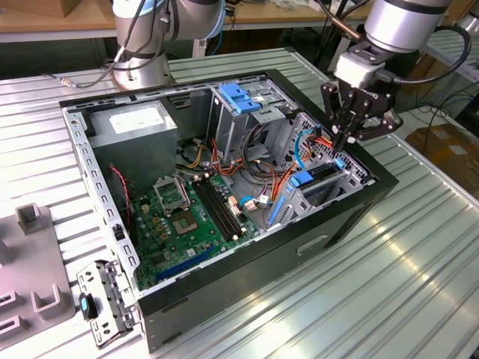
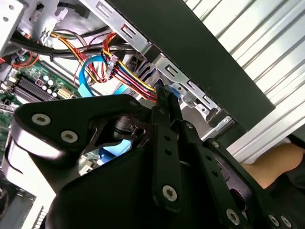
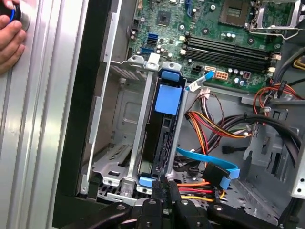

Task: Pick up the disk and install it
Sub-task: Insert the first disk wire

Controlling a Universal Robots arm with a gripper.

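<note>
The disk (image 3: pixel 164 138), a flat dark hard drive edged with bright blue plastic rails, stands on edge in the grey metal drive cage (image 3: pixel 138 143) at the front corner of the open black computer case (image 1: pixel 224 288). In the first wrist view its long axis runs straight away from the fingers (image 3: pixel 164 191), which sit at its near blue end. The black gripper (image 1: pixel 346 138) hangs directly above that bay; its fingers look pressed together, though whether they pinch the disk's edge cannot be told. Bundled red, yellow and orange wires (image 3: pixel 209 126) and a flat blue ribbon cable (image 3: pixel 209 164) lie just beside the cage. A person's hand (image 3: pixel 9 40) rests on the ribbed metal table (image 1: pixel 389 284), well apart.
</note>
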